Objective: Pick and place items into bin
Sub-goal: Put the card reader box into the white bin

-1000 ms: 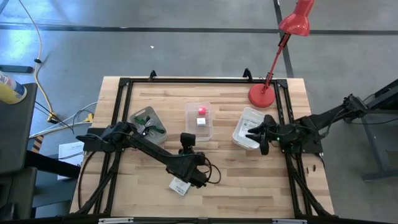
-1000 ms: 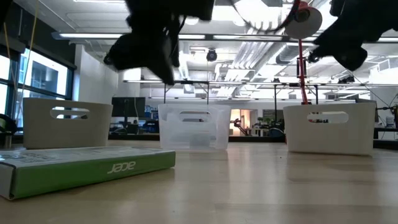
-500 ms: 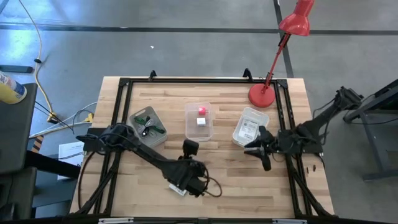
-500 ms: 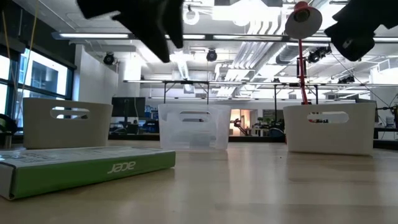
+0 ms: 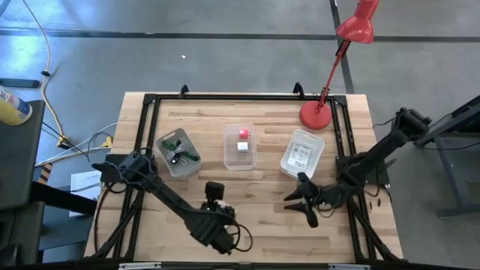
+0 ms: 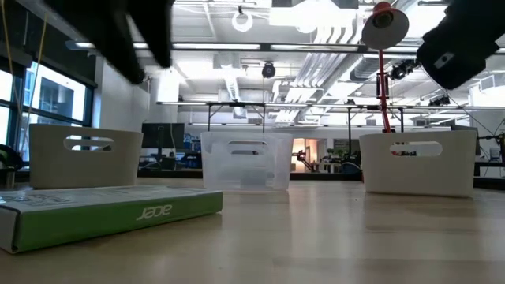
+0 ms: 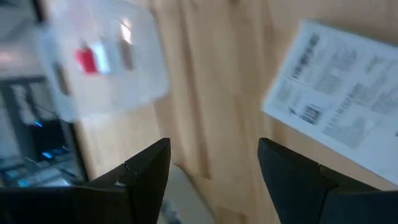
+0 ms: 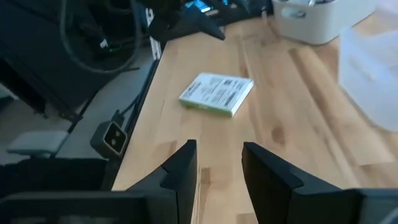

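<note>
Left claw point(image 7: 211, 180) above flat printed packet point(image 7: 339, 115)

High view: set above the table point(image 5: 255, 217) and aimed straight down; the whole wooden top, both arms and the surrounding floor are taken in from well off.
Low view: placed at table-top height and aimed level across the boards toward the room; the green-edged packet point(image 6: 110, 214) is seen very close, the three bins in a row farther back.
Left wrist view: carried on the left arm and pointed down at the boards from close above.
Right wrist view: carried on the right arm and aimed across the table at a slant.
Shared: the clear bin point(image 5: 239, 146) is caught by the high, low and left wrist views; the packet by the low and both wrist views.
</note>
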Motion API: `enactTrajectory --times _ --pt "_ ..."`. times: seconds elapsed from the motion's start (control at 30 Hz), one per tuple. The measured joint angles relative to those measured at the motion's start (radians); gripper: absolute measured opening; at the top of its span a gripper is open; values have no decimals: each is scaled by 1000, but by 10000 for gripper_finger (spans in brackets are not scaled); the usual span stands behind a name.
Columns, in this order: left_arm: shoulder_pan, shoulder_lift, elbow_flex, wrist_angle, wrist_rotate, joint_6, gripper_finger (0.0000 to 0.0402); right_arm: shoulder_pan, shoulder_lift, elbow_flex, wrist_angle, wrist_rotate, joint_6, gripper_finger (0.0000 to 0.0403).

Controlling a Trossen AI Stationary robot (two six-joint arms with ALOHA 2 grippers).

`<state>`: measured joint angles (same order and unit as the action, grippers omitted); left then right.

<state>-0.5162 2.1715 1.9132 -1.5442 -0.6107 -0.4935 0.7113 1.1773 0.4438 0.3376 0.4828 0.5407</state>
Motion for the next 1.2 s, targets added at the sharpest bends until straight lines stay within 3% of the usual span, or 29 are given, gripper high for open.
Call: enactTrajectory --times 0.23,0.5,1.2 --pt "-7 0 -147 29 127 -56 232 21 143 0 114 -25 0 118" --pt "-36 1 -339 302 340 132 232 43 198 0 155 -22 0 118" --pt "28 -3 -336 543 323 328 232 42 198 0 197 -21 3 112"
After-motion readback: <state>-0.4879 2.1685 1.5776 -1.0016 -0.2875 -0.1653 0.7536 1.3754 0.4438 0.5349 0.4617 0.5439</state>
